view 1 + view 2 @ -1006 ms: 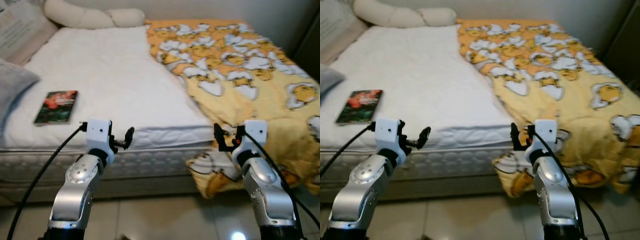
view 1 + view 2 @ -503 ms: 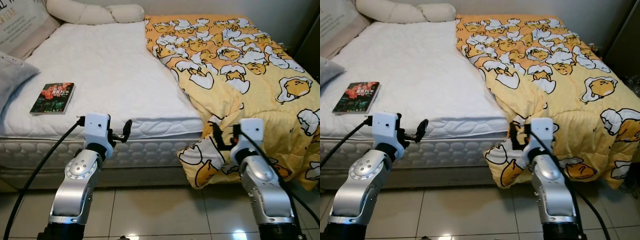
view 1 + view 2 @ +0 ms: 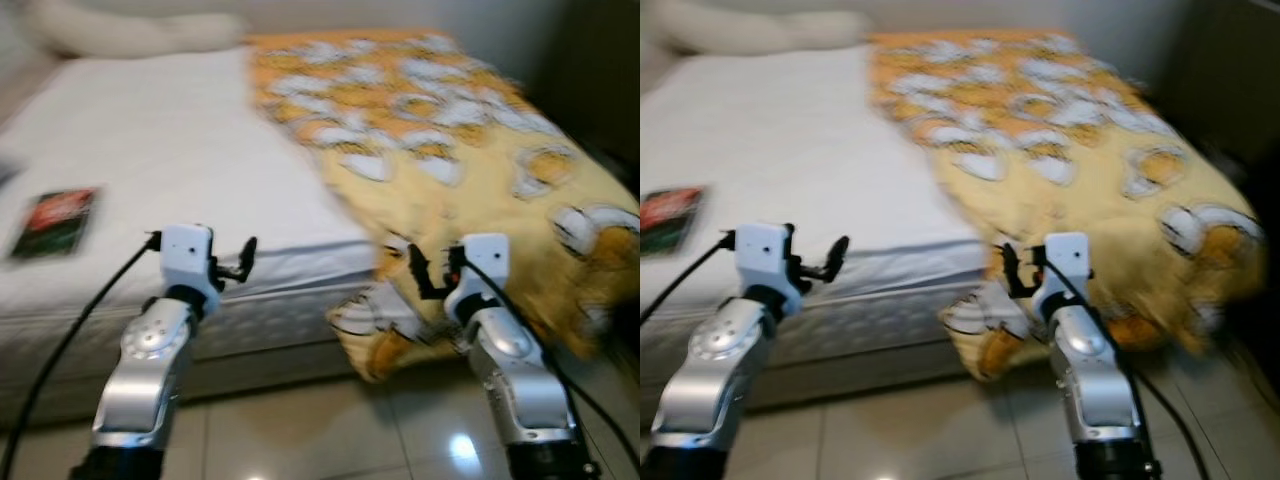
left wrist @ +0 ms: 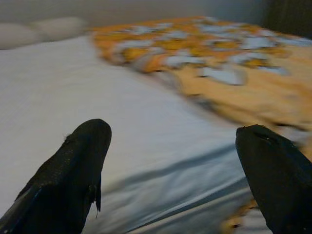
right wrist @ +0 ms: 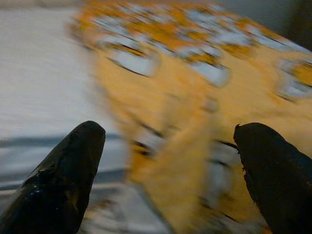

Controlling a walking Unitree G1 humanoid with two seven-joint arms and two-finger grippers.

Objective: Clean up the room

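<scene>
since half a second ago the whole scene has slid left and gone blurred — the camera is turning right, not the things; the book and quilt keep their places relative to one another, while both arms move with the camera.

left eye view: the bed [image 3: 180, 170] lies ahead, its white mattress bare on the robot's left half. the book [image 3: 55, 220] rests flat on that half, near the left edge, well apart from either gripper. the yellow quilt [image 3: 440, 160] is bunched over the right half, its corner spilling off the foot of the bed toward the floor [image 3: 300, 430]. the left gripper [image 3: 243, 266] hovers before the mattress edge, the right gripper [image 3: 432, 272] just before the hanging quilt corner.

right eye view: same layout; pillows [image 3: 760, 25] sit at the head of the bed.

left wrist view: fingers [image 4: 68, 180] spread wide, nothing between them, mattress beyond.

right wrist view: fingers [image 5: 63, 175] likewise spread and empty, quilt ahead.

as i judge it, tidying has hardly begun — the book is not put away, the quilt not spread, nothing is in hand.
</scene>
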